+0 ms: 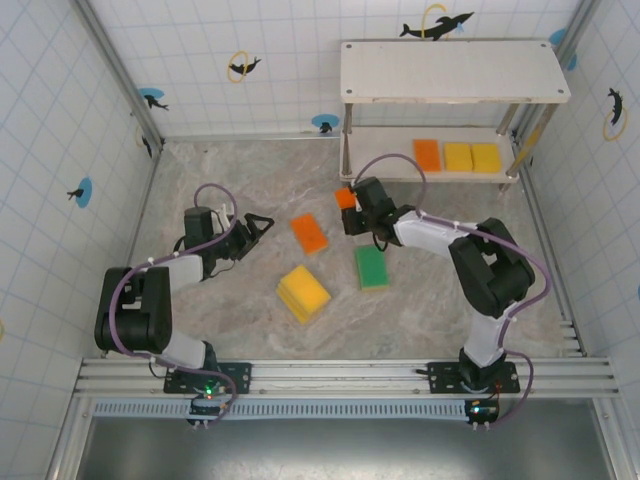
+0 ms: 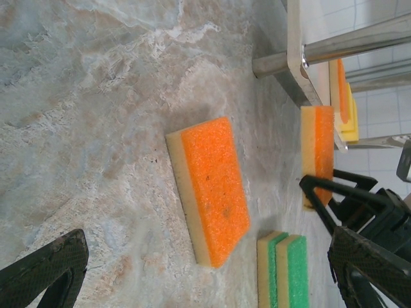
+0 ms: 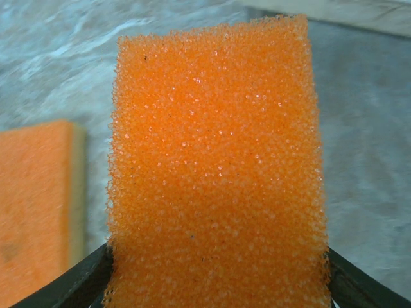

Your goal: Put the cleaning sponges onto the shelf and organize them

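Orange sponge [image 3: 215, 167] pinched in the right tool [image 1: 347, 200], arm stretched toward the shelf [image 1: 455, 70]; left tool [image 1: 262, 224] gapes empty.

R gripper [image 3: 218, 285] pinches orange sponge [image 3: 217, 167]; 2nd sponge [image 3: 35, 205] at left.

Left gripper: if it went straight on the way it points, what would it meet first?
Likely the orange sponge lying flat on the table, ahead of the open left gripper; depth uncertain.

Marbled table [image 1: 230, 300] bears shelf [image 1: 455, 70] and loose sponges [image 1: 309, 234].
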